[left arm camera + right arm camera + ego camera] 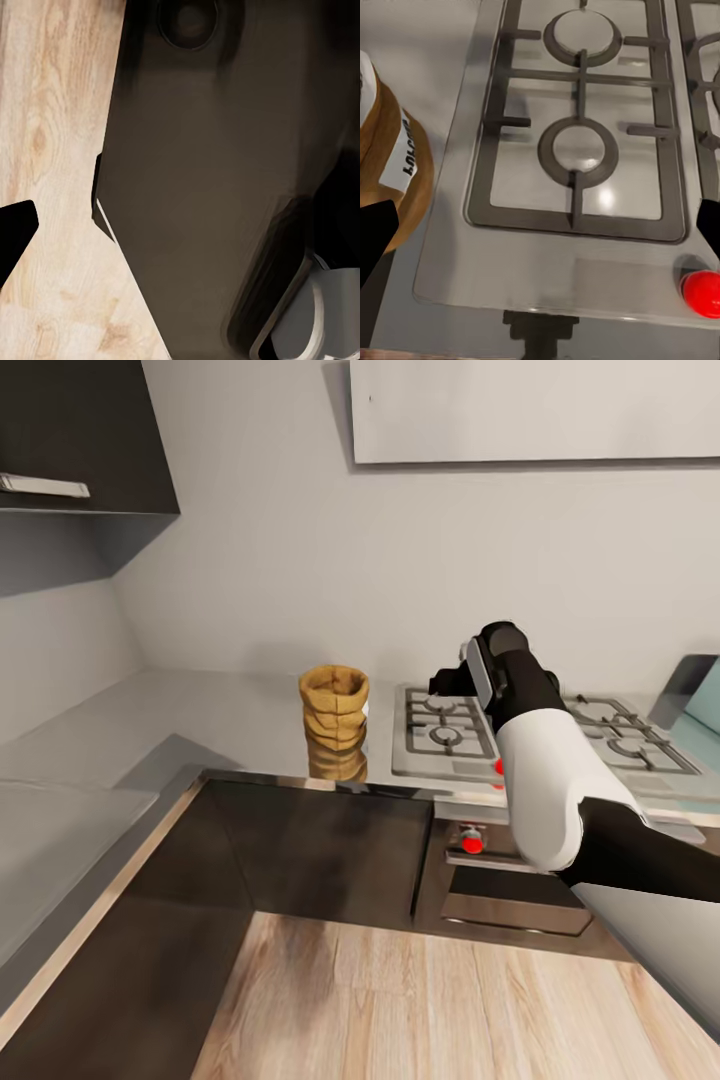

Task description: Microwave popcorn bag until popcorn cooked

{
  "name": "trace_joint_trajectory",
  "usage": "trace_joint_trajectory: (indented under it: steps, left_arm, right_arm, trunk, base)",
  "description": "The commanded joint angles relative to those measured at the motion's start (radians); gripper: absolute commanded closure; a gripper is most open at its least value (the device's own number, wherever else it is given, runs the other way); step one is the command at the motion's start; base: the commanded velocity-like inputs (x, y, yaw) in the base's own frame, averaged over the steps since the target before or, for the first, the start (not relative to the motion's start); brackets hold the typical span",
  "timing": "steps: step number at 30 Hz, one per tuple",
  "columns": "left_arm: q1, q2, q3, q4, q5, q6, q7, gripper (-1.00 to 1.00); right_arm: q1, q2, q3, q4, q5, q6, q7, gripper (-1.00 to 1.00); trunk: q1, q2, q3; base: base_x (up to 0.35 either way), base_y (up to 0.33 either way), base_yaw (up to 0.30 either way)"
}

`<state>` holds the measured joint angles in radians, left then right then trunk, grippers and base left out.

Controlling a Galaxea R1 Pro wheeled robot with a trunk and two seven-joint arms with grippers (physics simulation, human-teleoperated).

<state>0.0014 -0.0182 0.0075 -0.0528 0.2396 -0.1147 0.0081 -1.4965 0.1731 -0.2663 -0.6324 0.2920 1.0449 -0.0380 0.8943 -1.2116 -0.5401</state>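
Hovering over the hob [540, 735], right gripper [540, 236] spread, empty | popcorn bag [334, 706] beside it | advice: shift sideways, centre the bag between the fingers before closing.

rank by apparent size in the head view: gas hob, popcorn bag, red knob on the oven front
1. Gas hob: widest by far, though the right arm hides part of it.
2. Popcorn bag: much smaller than the hob.
3. Red knob: smallest, even though it sits nearer the camera than the bag.

Even, soft daylight; the glossy countertop [200, 720] mirrors the popcorn bag [334, 705]; left wrist view dim, blurred.
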Motion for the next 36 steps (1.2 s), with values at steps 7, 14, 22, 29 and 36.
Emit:
trace_joint_trajectory:
  steps: [7, 14, 22, 29, 36]
  left_arm:
    - [0.0, 0.0, 0.0, -0.001, 0.004, -0.002, 0.001, -1.0]
    - [0.0, 0.0, 0.0, -0.001, 0.004, -0.002, 0.001, -1.0]
    - [0.0, 0.0, 0.0, -0.001, 0.004, -0.002, 0.001, -1.0]
    - [0.0, -0.002, 0.002, -0.001, 0.004, -0.003, 0.001, -1.0]
    - [0.0, 0.0, 0.002, -0.001, 0.004, -0.003, 0.001, -1.0]
  right_arm:
    - [-0.002, 0.001, -0.005, 0.001, -0.001, 0.002, -0.003, -1.0]
    - [-0.002, 0.001, 0.001, -0.013, 0.007, 0.002, -0.007, -1.0]
    - [-0.002, 0.001, 0.004, -0.028, 0.008, 0.002, -0.008, -1.0]
    - [-0.002, 0.001, 0.004, -0.036, 0.0, 0.002, -0.007, -1.0]
    - [-0.002, 0.001, 0.004, -0.035, -0.002, 0.002, -0.007, -1.0]
  trunk:
    - [0.0, 0.0, -0.001]
    - [0.0, 0.0, -0.001]
    - [0.0, 0.0, -0.001]
    - [0.0, 0.0, -0.001]
    - [0.0, 0.0, -0.001]
  base:
    - [0.201, 0.0, 0.0]
    - [0.196, 0.0, 0.0]
    - [0.169, 0.0, 0.0]
    - [0.042, 0.0, 0.115]
    - [0.001, 0.0, 0.269]
